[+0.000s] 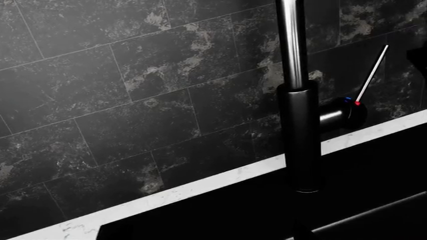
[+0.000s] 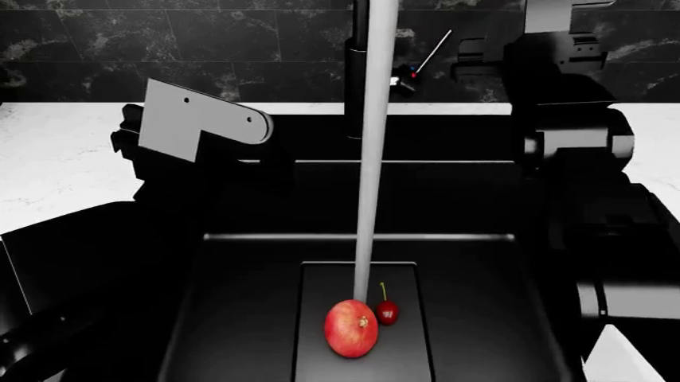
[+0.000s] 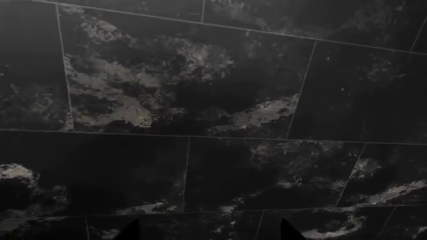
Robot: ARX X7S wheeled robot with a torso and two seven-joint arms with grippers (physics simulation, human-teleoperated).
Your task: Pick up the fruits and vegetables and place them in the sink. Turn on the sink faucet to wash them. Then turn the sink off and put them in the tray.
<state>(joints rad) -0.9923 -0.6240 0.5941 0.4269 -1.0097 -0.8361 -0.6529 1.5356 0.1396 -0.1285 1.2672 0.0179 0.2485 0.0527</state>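
A deep black sink [image 2: 244, 318] fills the middle of the head view, set into a white counter [image 2: 64, 159]. A pale column of water [image 2: 372, 159] falls straight down from above onto a round red fruit [image 2: 352, 327], so the faucet appears to be running. The fruit sits on the raised drain panel [image 2: 318, 286], toward the sink's near edge. A small cherry [image 2: 387, 311] touches its right side, its thin stem pointing up and slightly back. The fruit's little crown faces right, toward the cherry. No third piece and no tray are visible.

The faucet [image 1: 297, 125] stands upright at the sink's back edge, a slim dark post with its long axis vertical. Its thin chrome lever [image 1: 372, 74] juts from the post's right side, tilted up and away, with red and blue dots at its base.

The right gripper [image 2: 483, 60] hovers just beside the lever, at the back right. In its wrist view two dark fingertips [image 3: 128, 231] stand apart, holding nothing, facing the tiled wall [image 3: 200, 100]. The left gripper is hidden behind its arm [image 2: 197, 119], so its jaws cannot be judged.

The step in hand looks like washing, then shutting off the water. To do that well, push the lever's free tip gently back toward closed, and stop when the stream ends.
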